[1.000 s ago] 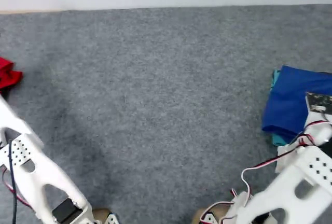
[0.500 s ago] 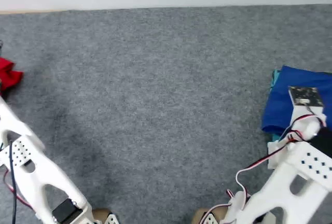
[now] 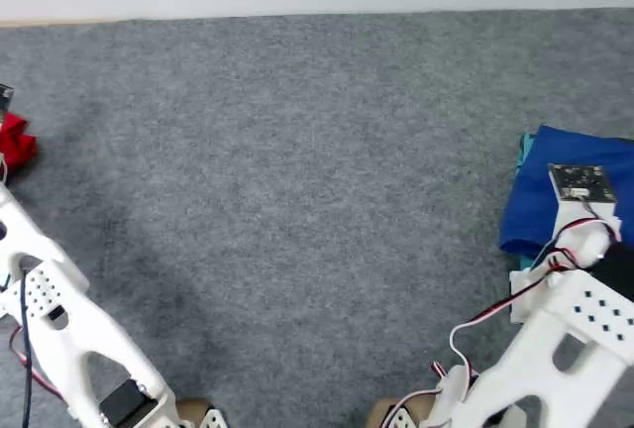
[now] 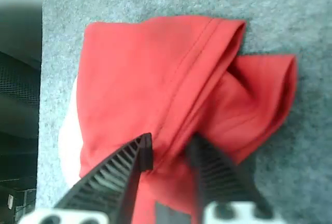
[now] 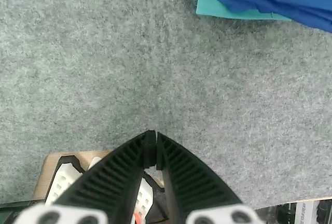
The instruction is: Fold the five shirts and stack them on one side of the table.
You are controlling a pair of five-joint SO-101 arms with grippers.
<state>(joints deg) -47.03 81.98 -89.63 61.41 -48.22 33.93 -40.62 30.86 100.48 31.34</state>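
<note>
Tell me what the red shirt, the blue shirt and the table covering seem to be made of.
Red shirt: soft knit cloth, likely cotton jersey, with a matte finish; it creases softly and shows a stitched hem.
Blue shirt: similar matte cloth, lying in limp folded layers.
Table covering: grey felt or low-pile carpet, judging by its fuzzy, speckled surface; which of the two is unclear.
</note>
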